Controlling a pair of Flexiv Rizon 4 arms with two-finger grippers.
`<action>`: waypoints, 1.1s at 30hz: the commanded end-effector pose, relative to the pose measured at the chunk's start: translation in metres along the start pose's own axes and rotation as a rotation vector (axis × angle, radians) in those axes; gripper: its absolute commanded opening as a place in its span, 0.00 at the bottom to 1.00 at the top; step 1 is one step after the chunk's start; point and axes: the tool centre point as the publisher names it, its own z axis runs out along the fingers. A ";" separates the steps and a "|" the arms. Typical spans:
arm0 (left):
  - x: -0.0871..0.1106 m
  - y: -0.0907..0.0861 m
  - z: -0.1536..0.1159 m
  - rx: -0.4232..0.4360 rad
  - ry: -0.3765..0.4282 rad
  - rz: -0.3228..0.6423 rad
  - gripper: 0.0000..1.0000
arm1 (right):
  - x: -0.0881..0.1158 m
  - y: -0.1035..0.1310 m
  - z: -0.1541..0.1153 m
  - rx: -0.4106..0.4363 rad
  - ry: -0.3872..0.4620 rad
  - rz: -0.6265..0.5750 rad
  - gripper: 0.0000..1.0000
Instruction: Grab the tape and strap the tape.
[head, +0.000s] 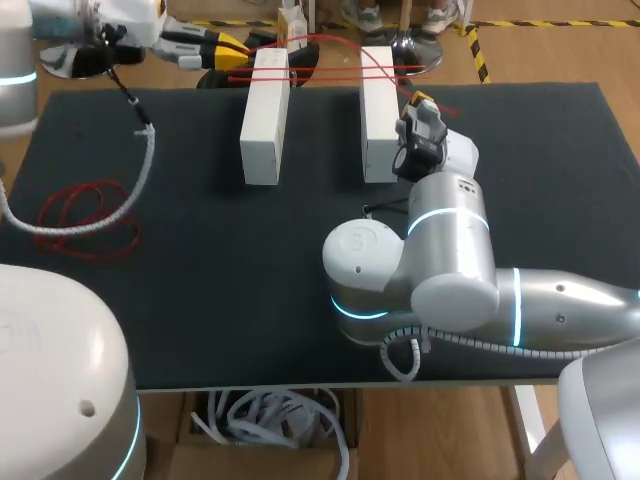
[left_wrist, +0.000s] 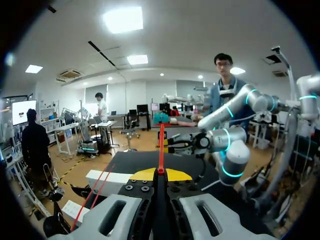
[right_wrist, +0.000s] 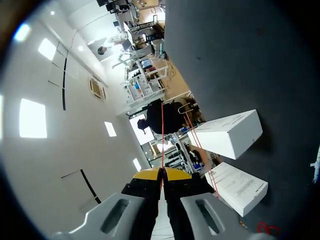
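Two white boxes lie side by side but apart in the upper middle of the dark tabletop (head: 230, 300): the left-hand box (head: 265, 125) and the right-hand box (head: 378, 115). The red tape (head: 325, 70) runs in thin strands across the far ends of both.

The left gripper (head: 232, 45) sits at the upper left, just beyond the left-hand box. Its fingers are pinched together on the tape, and in its wrist view the strand runs straight ahead from between the yellow tips.

The right gripper (head: 421, 101) is at the right side of the right-hand box, and the right arm (head: 450, 270) fills the lower right. Its fingers are likewise squeezed narrow on a strand. A loose coil of red cord (head: 85, 215) lies near the tabletop's left edge.
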 end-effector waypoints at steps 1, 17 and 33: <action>0.003 -0.012 -0.001 -0.743 0.006 0.070 0.00 | 0.002 0.000 0.000 -0.003 -0.005 -0.002 0.00; 0.017 -0.025 0.008 -0.896 -0.154 0.151 0.00 | 0.002 0.000 0.000 -0.003 -0.005 -0.002 0.00; 0.017 -0.025 0.008 -0.843 -0.170 0.142 0.00 | 0.002 0.000 0.000 -0.003 -0.005 -0.002 0.00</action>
